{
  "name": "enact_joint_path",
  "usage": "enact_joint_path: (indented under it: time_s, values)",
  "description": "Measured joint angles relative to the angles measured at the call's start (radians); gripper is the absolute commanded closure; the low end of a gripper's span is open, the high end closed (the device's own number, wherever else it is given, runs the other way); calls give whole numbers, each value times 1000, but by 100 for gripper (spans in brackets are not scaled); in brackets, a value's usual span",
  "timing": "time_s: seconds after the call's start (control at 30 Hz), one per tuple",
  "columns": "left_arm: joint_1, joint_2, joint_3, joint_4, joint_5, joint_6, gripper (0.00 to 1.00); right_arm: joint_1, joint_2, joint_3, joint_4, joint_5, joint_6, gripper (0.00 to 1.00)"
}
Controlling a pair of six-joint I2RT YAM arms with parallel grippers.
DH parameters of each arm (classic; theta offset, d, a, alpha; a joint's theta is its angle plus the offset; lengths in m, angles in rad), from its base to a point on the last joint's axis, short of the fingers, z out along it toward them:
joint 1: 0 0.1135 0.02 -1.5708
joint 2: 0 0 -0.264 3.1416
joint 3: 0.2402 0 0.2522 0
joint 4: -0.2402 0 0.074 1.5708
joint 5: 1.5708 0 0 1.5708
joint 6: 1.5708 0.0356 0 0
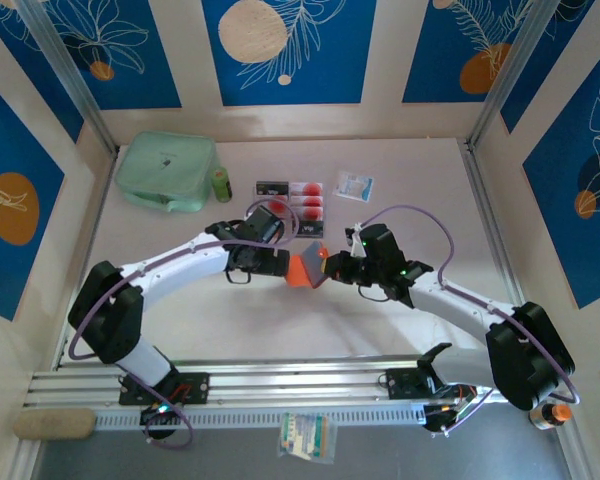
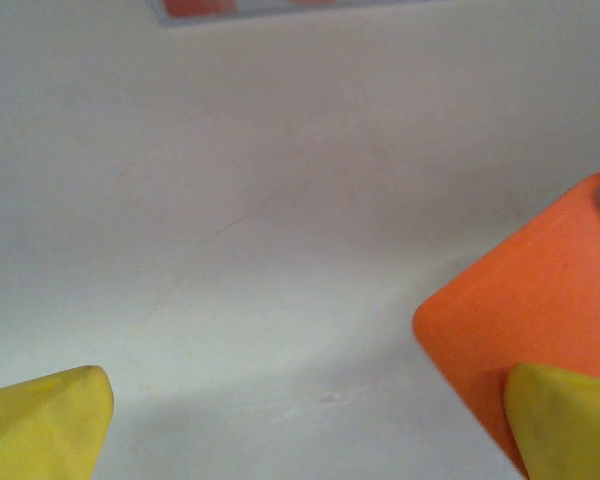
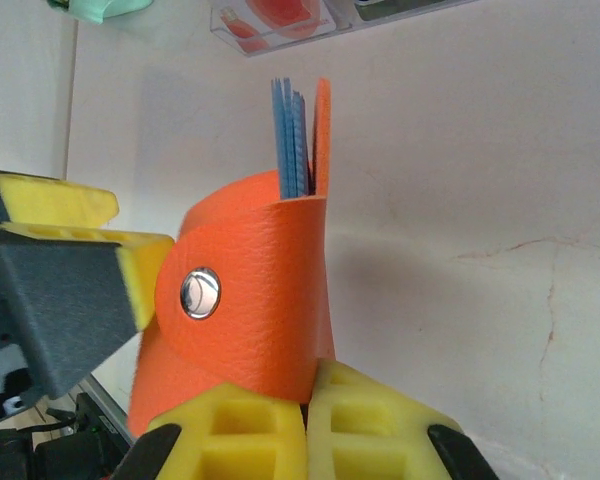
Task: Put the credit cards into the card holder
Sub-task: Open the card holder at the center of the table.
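The pale surface [image 1: 280,320] is enclosed on three sides by cream walls [image 1: 382,60] fitted with blue panels [image 1: 110,40] printed with white leaves and orange discs. Aluminium posts [image 1: 65,75] are set at the rear corners; a rail [image 1: 300,382] is mounted along the near edge.

Left arm [image 1: 175,265] and right arm [image 1: 460,300] match: white tubes between bulky black joints, a thin purple cable [image 1: 425,212] looping along each. Fingers [image 3: 370,420] are yellow moulded blocks on dark grey mounts — small green lights [image 1: 403,268] glow near the right wrist.
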Motion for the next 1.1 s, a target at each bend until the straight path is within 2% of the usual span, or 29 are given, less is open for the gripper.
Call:
enact_joint_path:
  time_s: [0.3,0.6,0.87,1.1]
  values:
    - [7,-89,21,-34,-14,21,0,32,0,-7,28,28,29,100]
    - [-4,-153,100,24,56,-24,0,106,50,-6,46,93,66,100]
    - [-43,-77,50,90,76,-71,0,137,99,0,65,139,117,100]
    - [-46,2,-68,85,23,-72,0,138,126,-5,132,154,185,100]
